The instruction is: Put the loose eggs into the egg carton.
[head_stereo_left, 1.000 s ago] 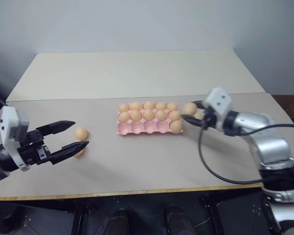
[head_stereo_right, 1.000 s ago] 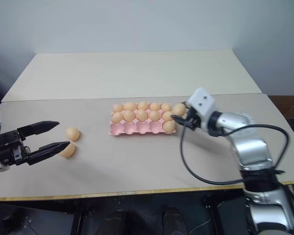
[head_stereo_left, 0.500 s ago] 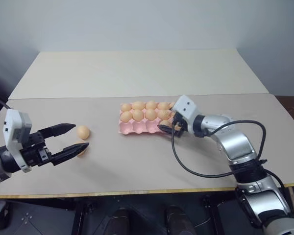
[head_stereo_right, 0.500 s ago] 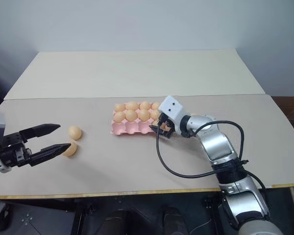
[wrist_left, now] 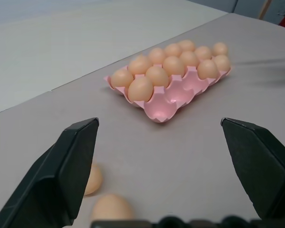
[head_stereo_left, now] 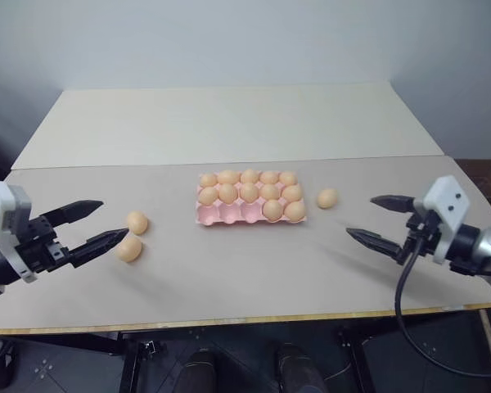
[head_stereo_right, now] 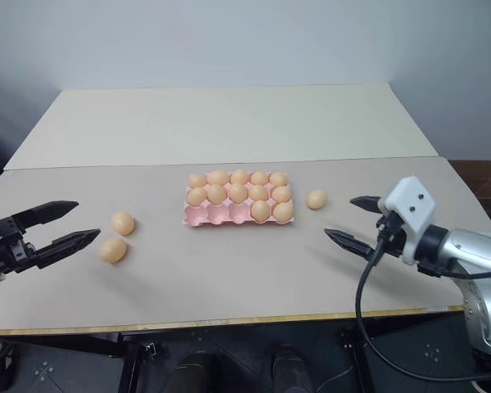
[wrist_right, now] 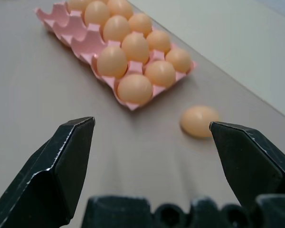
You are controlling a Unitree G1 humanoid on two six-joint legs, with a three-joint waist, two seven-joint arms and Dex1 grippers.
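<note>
Right claw (head_stereo_left: 379,221) has released its egg into the egg carton (head_stereo_left: 251,199) and withdrawn, jaws open. Left claw (head_stereo_left: 94,224) open. Three loose eggs (head_stereo_left: 328,197) remain on the surface (head_stereo_left: 229,278).

The egg carton (head_stereo_left: 252,202) sits mid table (head_stereo_left: 229,270), in front of me. Back row & mid row are full of eggs. Front row has 2 eggs at its right end, w/ 3 cups on the left. One loose egg (head_stereo_left: 327,198) lies on the table just right of the carton, not touching. 2 more loose eggs (head_stereo_left: 132,236) lie close together well to the left of the carton. My left gripper (head_stereo_left: 90,225) hangs just left of those 2. My right gripper (head_stereo_left: 375,219) hangs right of the lone egg, nearer me.
</note>
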